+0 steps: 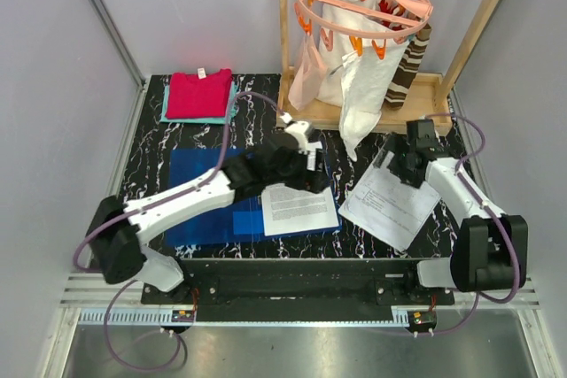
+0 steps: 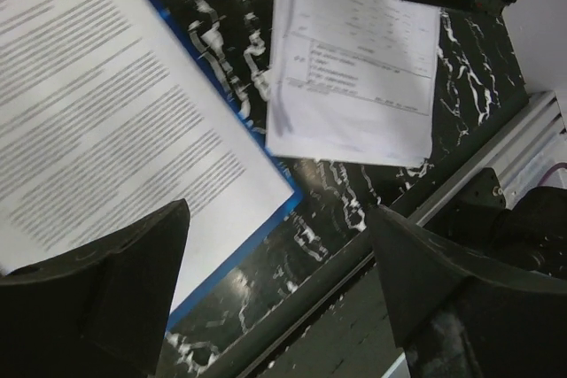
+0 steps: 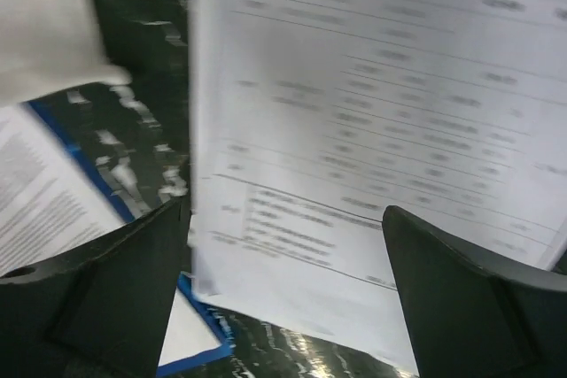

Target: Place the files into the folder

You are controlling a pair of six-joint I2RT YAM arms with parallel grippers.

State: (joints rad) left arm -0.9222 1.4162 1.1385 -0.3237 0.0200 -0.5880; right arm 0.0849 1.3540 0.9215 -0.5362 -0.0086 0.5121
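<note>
On the black marbled counter point(image 1: 177, 130) we see the glossy royal-blue plastic folder point(image 1: 190, 174) lying flat, with one white printed paper sheet point(image 1: 299, 210) on its right edge. More white printed sheets point(image 1: 390, 205) lie just right of the folder, not yet filed. The left gripper point(image 2: 275, 254) and the right gripper point(image 3: 283, 245) both have their jaws spread and empty. Next, we judge, the left jaws must pinch those loose sheets and bring them onto the folder.

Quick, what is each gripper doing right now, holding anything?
Left gripper: open, holding nothing.
Right gripper: open, holding nothing; a printed sheet lies below it.

files point(image 1: 299, 208) | printed black text | illegible: too small, blurred
</note>
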